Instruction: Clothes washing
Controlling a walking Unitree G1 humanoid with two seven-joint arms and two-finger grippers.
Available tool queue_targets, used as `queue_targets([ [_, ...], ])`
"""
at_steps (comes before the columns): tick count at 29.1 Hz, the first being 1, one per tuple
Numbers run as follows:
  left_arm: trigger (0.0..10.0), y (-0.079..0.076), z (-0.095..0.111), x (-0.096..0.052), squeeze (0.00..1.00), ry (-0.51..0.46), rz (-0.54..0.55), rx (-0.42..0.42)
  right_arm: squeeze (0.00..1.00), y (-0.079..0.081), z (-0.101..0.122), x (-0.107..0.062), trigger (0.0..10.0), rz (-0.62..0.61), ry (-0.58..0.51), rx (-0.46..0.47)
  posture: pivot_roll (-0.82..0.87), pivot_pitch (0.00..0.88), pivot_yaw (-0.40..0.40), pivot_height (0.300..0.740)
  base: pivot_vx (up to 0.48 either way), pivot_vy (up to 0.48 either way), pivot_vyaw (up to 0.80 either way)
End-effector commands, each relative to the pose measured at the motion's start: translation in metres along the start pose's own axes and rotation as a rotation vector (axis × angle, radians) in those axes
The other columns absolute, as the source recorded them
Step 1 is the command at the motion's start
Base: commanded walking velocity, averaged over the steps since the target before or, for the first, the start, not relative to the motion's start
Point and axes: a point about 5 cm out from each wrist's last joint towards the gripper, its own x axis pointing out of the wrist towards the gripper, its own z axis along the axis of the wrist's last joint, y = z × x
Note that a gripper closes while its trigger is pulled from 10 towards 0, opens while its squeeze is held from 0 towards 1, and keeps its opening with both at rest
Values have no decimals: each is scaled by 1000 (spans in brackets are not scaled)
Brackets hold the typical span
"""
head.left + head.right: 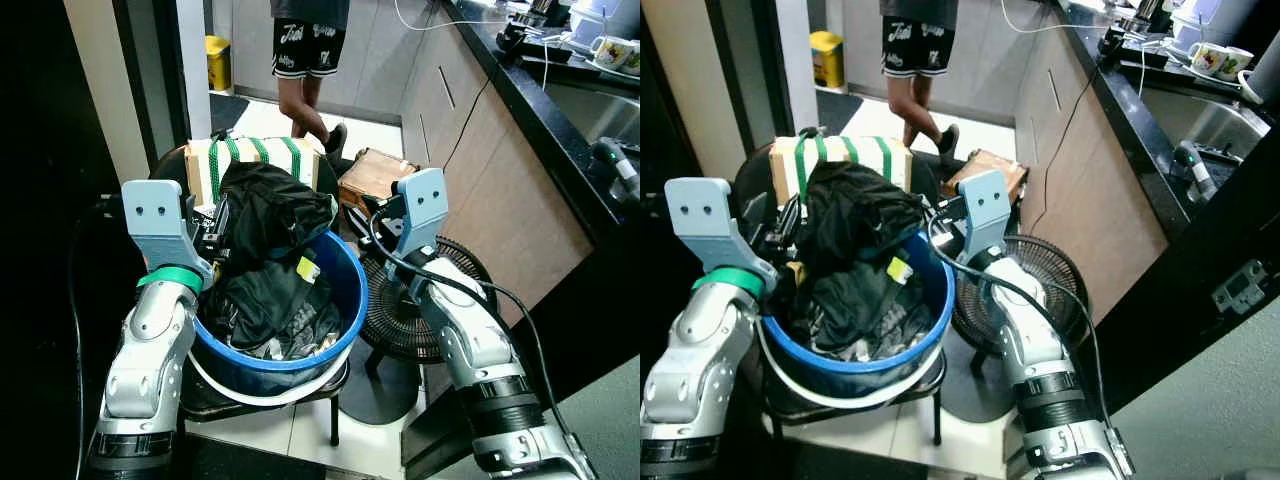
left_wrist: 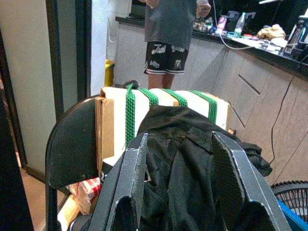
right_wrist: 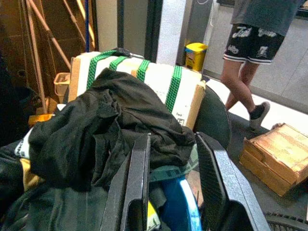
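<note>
A blue bucket [image 1: 348, 290] heaped with dark clothes [image 1: 262, 235] stands on a black folding chair [image 2: 72, 144]. A black garment [image 2: 180, 144] tops the heap and hangs over the rim. My left gripper [image 2: 178, 139] is at the bucket's left side, open, with the garment lying between and beyond its fingers. My right gripper [image 3: 173, 139] is at the bucket's right rim, also open, pointing at the same garment [image 3: 120, 120]. Neither gripper has closed on cloth.
A cardboard box with green straps [image 1: 262, 158] leans against the chair back behind the bucket. A floor fan [image 1: 425, 315] stands right of the chair. A person [image 1: 305, 60] stands at the back; cabinets and a dark counter [image 1: 560, 95] run along the right. Another box [image 1: 375, 175] lies on the floor.
</note>
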Motion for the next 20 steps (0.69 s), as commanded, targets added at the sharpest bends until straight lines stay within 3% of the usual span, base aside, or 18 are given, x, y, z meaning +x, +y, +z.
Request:
queue_targets([
  [1,10000,-4,0,-1,0,0,-17,0,0,-9,0,2,10000,-24,11,-15,27,76,-75,740,0,0,0],
  [2,10000,-2,0,0,0,5,-18,7,596,-17,1,13,10000,-56,26,19,29,99,-73,740,0,0,0],
  [3,10000,1,1,0,0,11,-16,18,1000,-23,3,25,10000,-77,39,83,33,122,-70,740,0,0,0],
  [8,10000,7,2,-1,0,24,-8,35,1000,-24,6,38,10000,-75,63,174,38,149,-65,740,0,0,0],
  [10,10000,19,4,-9,0,46,21,33,1000,-10,11,50,10000,15,64,224,59,236,-40,740,0,0,0],
  [15,10000,21,5,-11,0,52,24,30,1000,-8,13,52,10000,31,57,235,59,236,-40,740,0,0,0],
  [20,10000,22,6,-19,0,76,18,24,1000,3,20,60,10000,79,22,320,81,304,-15,740,0,0,0],
])
